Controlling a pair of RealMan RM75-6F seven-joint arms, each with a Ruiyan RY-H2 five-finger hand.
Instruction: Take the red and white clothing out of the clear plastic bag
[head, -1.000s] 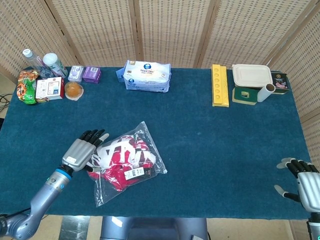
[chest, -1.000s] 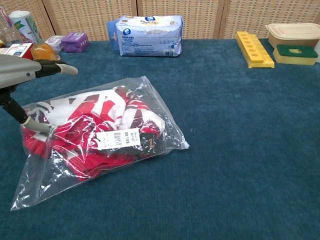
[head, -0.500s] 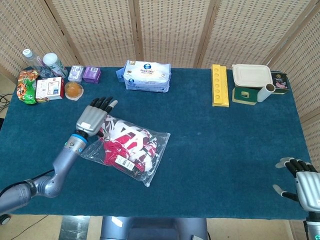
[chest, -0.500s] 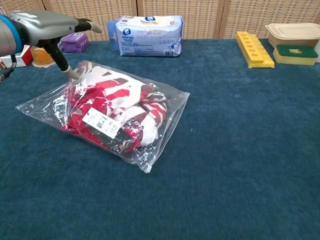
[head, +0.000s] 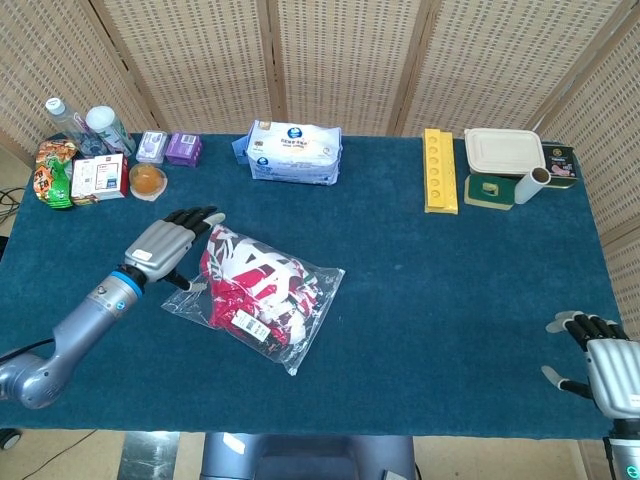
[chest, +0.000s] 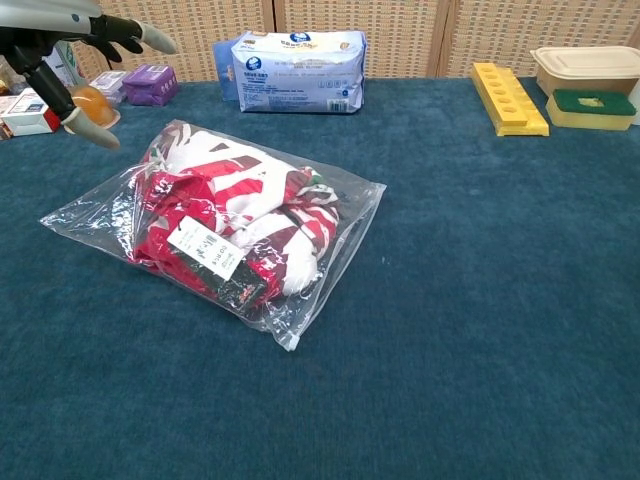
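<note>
A clear plastic bag (head: 315, 320) (chest: 95, 205) lies flat on the blue table, left of centre. Red and white clothing (head: 252, 284) (chest: 240, 195) with a white tag fills its inside. My left hand (head: 168, 243) (chest: 70, 45) hovers just left of the bag, fingers spread, holding nothing and clear of the plastic. My right hand (head: 600, 352) sits at the table's front right corner, fingers apart and empty, far from the bag. It does not show in the chest view.
A wipes pack (head: 294, 152) (chest: 296, 57) lies at the back centre. Small boxes, bottles and snacks (head: 95, 165) crowd the back left. A yellow tray (head: 439, 170) (chest: 508, 97) and a lidded container (head: 503, 150) stand at the back right.
My left hand dragged the bag up and turned it, then let go and drew back to the left. The bag now lies still. The right hand barely moved.
</note>
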